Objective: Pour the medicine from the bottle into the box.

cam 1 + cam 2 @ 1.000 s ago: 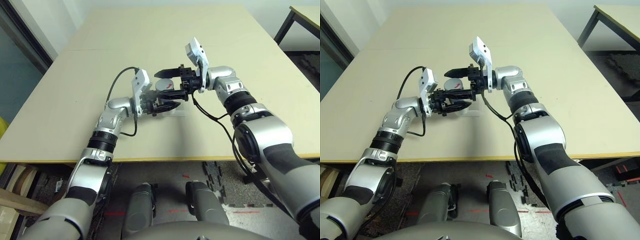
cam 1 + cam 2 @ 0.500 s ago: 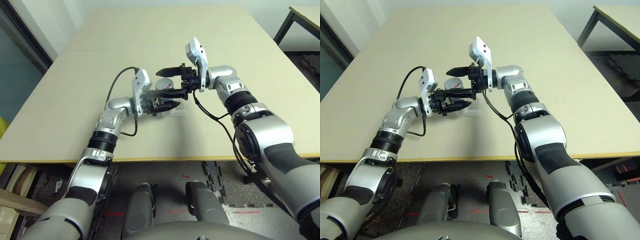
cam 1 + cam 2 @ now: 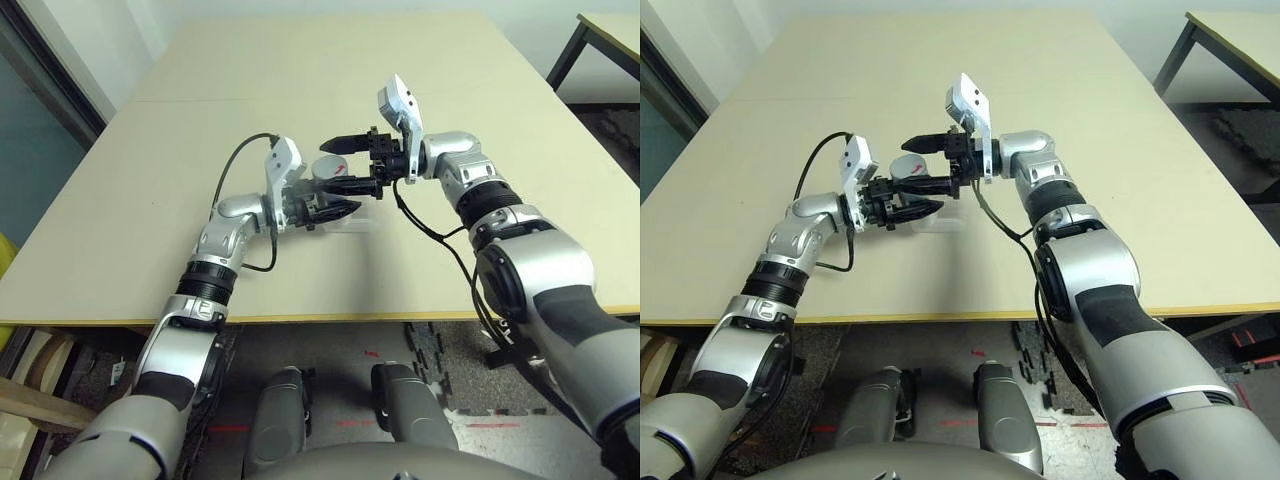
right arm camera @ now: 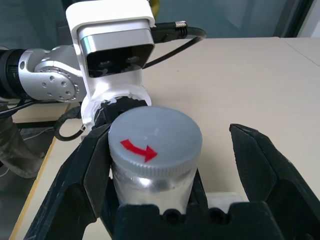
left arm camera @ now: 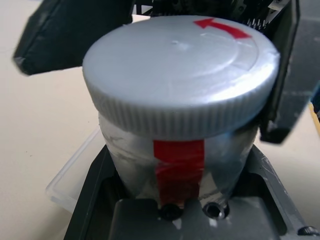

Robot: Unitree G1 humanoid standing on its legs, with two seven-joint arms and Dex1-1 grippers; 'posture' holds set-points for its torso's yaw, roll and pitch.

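The bottle point(image 5: 180, 160), silver-grey with a red label strip, is held over the table with my left gripper point(image 3: 333, 203) shut on its body. A grey ribbed cap point(image 4: 155, 137) with a red arrow sits on its mouth. My right gripper point(image 3: 346, 167) is open, with one black finger on each side of the cap. One finger point(image 4: 87, 167) lies close against the cap and the other finger point(image 4: 265, 165) stands well apart from it. The clear box point(image 3: 352, 223) lies on the table just below the bottle. The medicine is hidden inside the capped bottle.
The beige table point(image 3: 300, 70) stretches wide beyond and beside both arms. A black cable point(image 3: 238, 165) loops from the left wrist camera. Another table's corner point(image 3: 610, 30) and dark floor lie off to the far right.
My right gripper has drifted slightly to the right, still open around the cap. The left gripper and the bottle have hardly moved.
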